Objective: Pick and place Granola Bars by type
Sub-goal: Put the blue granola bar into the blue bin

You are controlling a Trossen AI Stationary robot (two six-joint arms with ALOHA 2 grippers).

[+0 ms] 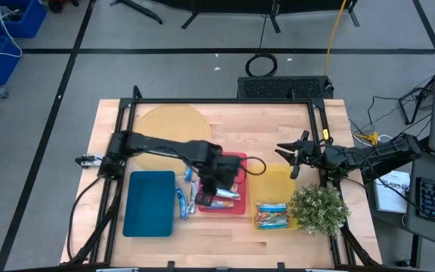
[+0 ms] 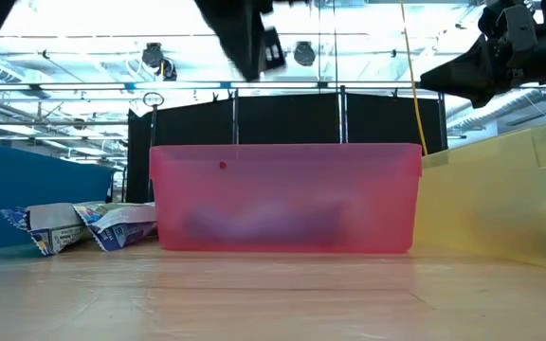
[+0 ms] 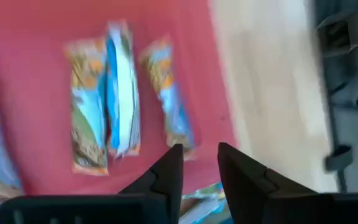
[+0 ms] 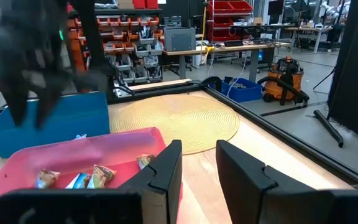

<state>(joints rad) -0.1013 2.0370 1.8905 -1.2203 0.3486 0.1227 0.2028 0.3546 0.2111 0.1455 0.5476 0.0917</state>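
Note:
Several shiny blue and orange-brown granola bars (image 1: 225, 199) lie flat in the red tray (image 1: 238, 160); the left wrist view shows three side by side (image 3: 122, 99). More bars (image 1: 186, 198) lie on the table between the blue tray (image 1: 149, 202) and the red one, and some (image 1: 273, 215) lie in the yellow tray (image 1: 278, 181). My left gripper (image 1: 216, 183) hovers open over the red tray, its fingers (image 3: 173, 171) above the tray floor and holding nothing. My right gripper (image 1: 288, 160) waits mostly shut, above the yellow tray's far edge.
A potted green plant (image 1: 319, 208) stands at the table's near right, next to the yellow tray. A round woven mat (image 1: 168, 132) lies at the far left of the table. A black frame rail (image 1: 225, 101) runs along the far edge.

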